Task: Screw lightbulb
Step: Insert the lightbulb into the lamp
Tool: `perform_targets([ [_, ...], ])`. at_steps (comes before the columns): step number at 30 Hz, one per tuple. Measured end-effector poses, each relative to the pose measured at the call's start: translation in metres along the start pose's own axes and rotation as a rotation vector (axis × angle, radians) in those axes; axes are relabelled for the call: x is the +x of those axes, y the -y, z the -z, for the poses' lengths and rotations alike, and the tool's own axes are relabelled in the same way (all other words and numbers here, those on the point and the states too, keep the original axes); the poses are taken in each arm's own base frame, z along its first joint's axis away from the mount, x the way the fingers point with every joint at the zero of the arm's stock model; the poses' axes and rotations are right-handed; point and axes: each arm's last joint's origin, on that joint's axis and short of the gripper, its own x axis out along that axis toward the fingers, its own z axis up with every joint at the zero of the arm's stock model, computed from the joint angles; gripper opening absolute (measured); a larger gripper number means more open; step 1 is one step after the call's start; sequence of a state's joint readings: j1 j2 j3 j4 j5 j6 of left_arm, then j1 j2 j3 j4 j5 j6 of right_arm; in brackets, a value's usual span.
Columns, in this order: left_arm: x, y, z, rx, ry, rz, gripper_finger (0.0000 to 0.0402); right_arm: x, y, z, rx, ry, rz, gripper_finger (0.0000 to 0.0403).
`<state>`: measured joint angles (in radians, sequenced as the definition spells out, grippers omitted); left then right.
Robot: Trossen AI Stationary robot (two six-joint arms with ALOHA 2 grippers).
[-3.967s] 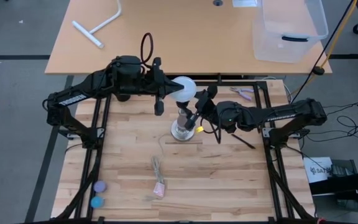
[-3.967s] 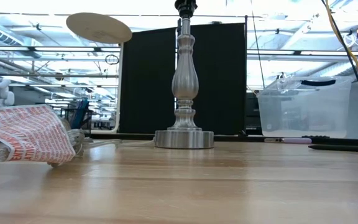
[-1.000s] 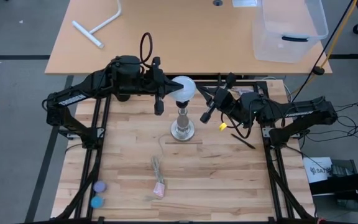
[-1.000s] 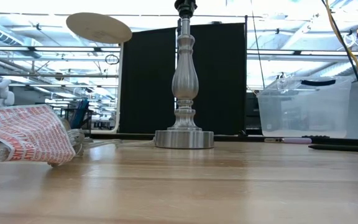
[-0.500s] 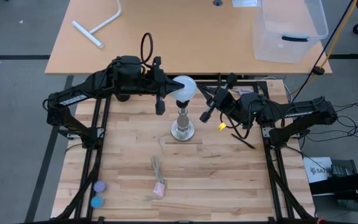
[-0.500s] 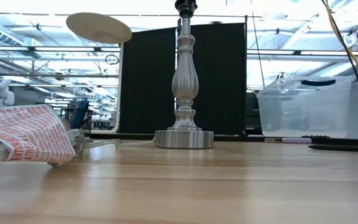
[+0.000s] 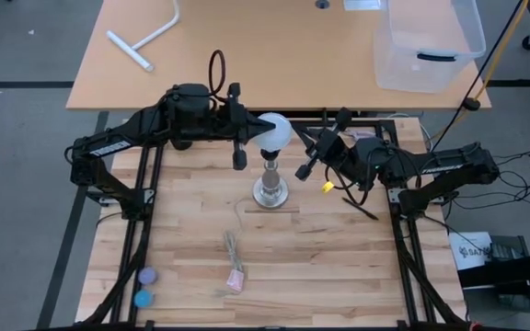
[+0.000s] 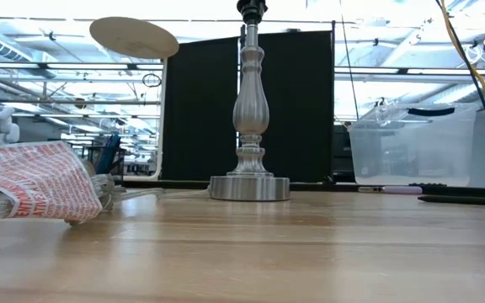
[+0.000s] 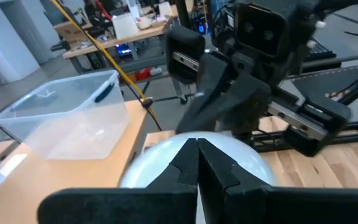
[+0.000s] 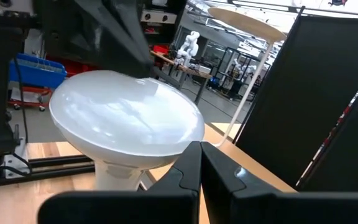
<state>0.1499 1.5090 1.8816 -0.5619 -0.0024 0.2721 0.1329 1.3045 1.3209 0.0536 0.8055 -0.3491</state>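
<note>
I am working over the wooden table, where the metal lamp post is standing upright near the middle, its long axis running straight up toward the overhead camera. The lightbulb is sitting on top of that post, globe up, so any turning has to go round that vertical line. My left gripper is reaching in from the left with its fingertips over the top of the globe, fingers pressed together and pinching nothing. My right gripper is waiting a little farther off on the other side, also pressed together and empty. I am judging the left to be the nearer one.
</note>
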Motion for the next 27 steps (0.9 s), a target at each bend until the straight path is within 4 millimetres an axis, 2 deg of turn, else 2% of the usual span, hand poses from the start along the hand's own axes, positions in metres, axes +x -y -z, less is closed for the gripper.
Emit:
perform_targets([
  [10, -0.029, 0.003, -0.017, 0.031, 0.077, -0.063, 0.0000, 0.000, 0.000, 0.000, 0.001, 0.000, 0.006, 0.0000],
  [15, -0.046, 0.008, -0.009, 0.034, -0.042, -0.035, 0.0000, 0.000, 0.000, 0.000, -0.002, -0.001, 0.007, 0.0000],
  [20, -0.037, 0.018, 0.004, 0.024, -0.138, -0.046, 0.0000, 0.000, 0.000, 0.000, 0.000, 0.000, 0.009, 0.0000],
  [27, -0.028, 0.022, 0.015, 0.010, -0.159, -0.080, 0.0000, 0.000, 0.001, -0.001, 0.004, 0.002, 0.015, 0.0000],
])
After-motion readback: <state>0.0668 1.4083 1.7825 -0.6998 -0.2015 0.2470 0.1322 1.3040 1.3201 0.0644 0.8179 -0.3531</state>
